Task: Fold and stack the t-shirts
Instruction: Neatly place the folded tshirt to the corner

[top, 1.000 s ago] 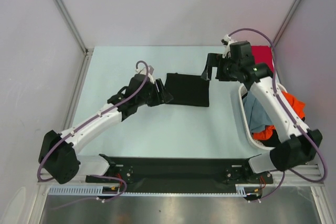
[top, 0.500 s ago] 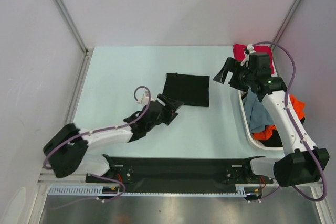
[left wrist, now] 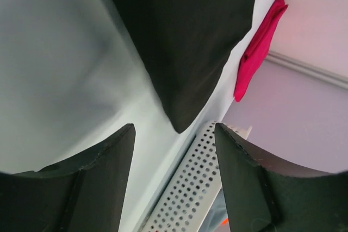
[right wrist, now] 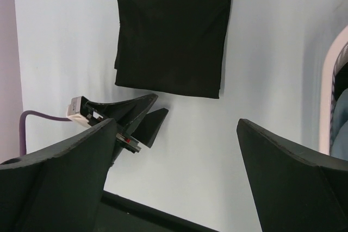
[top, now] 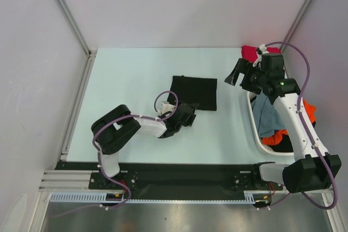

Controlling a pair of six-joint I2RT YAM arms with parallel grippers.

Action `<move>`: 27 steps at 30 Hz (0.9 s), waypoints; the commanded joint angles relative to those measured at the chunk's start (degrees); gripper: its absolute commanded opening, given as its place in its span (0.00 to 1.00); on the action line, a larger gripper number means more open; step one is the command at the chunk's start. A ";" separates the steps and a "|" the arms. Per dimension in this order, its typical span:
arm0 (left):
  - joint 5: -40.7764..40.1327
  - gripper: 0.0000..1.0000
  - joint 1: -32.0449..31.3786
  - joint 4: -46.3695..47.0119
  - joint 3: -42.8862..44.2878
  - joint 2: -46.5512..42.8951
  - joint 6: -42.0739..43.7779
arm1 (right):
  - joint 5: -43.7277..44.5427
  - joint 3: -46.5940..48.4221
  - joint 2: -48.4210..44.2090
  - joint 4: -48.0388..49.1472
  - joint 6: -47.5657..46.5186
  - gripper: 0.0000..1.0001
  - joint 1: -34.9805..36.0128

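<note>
Both end effectors are released, with their fingers spread and nothing between them. The left end effector is low over the worktop, just beside the near edge of the black t-shirt. I cannot tell if it touches the cloth. In the left wrist view, its two dark fingers frame bare worktop and one corner of the black t-shirt.

The right end effector hangs higher, at the far end of the white perforated basket and to the right of the black t-shirt. In the right wrist view it looks down between its own fingers on the black t-shirt and on the left end effector just below it.

The black t-shirt lies flat, folded to a neat rectangle, near the middle of the worktop.

A red t-shirt lies folded in the far right corner of the worktop, beyond the basket. The left wrist view shows it as a thin red fold against the wall.

The basket stands at the right side of the worktop, partly hidden by the right arm. Inside it lie an orange t-shirt and a grey-blue t-shirt, loose and not folded.
</note>
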 commanded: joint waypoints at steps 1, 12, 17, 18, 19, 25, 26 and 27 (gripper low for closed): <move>-3.78 0.66 -0.95 -1.35 3.23 0.94 -4.17 | 0.05 2.57 1.09 0.79 -0.88 1.00 -0.52; -4.14 0.64 -0.69 -5.40 7.71 6.74 -8.74 | -1.36 7.93 8.82 2.28 -0.09 1.00 -0.61; -4.32 0.61 -0.34 -8.29 11.75 9.38 -8.74 | -1.01 10.04 11.11 2.02 0.17 1.00 -0.61; -4.32 0.60 -0.34 -8.73 12.37 9.73 -8.83 | -1.01 10.22 11.63 2.20 0.18 1.00 -0.70; -4.40 0.60 -0.25 -9.78 12.90 10.00 -8.83 | -0.84 10.22 11.90 2.28 0.35 1.00 -0.70; -3.88 0.56 0.45 -10.58 14.83 12.11 -9.27 | -0.57 10.84 14.53 1.76 0.00 1.00 -0.87; -3.62 0.54 0.45 -10.58 15.01 12.28 -8.84 | -0.66 11.01 14.97 1.67 -0.35 1.00 -0.96; -3.44 0.54 0.63 -10.67 15.71 12.89 -8.40 | -0.75 11.10 15.59 1.67 -0.53 1.00 -1.05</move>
